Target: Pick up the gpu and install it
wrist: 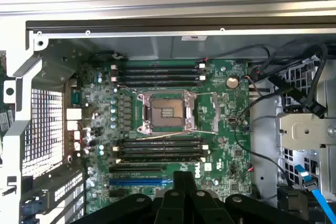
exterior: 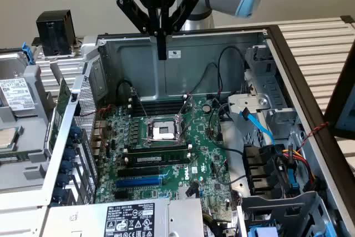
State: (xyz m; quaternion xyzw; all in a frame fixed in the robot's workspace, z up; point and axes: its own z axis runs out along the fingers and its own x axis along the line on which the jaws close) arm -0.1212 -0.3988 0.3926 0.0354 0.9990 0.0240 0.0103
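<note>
**Exterior view**
- Tool: I see it hanging in front of the case's back wall, over the inside of the case. Its fingers are pressed together with nothing between them.
- Case: open, with the motherboard facing up inside.
- Motherboard: the CPU socket sits at the middle. Memory sticks lie just in front of it, and a blue slot lies nearer the camera.
- Gpu: I take it to be the green card standing on edge just outside the perforated wall, on the exterior view's left. That wall hides most of it, so I cannot make out a shroud or bracket. It sits lower than the tool and well apart from it, toward the exterior view's left, with no contact.

**Wrist view**
- Tool: the black fingers are closed together and empty, over the slot end of the motherboard and just beside the blue slot.
- CPU socket: central, with memory sticks between it and the tool.
- Gpu: a green sliver beyond the perforated wall, outside the case and well apart from the tool.
</note>
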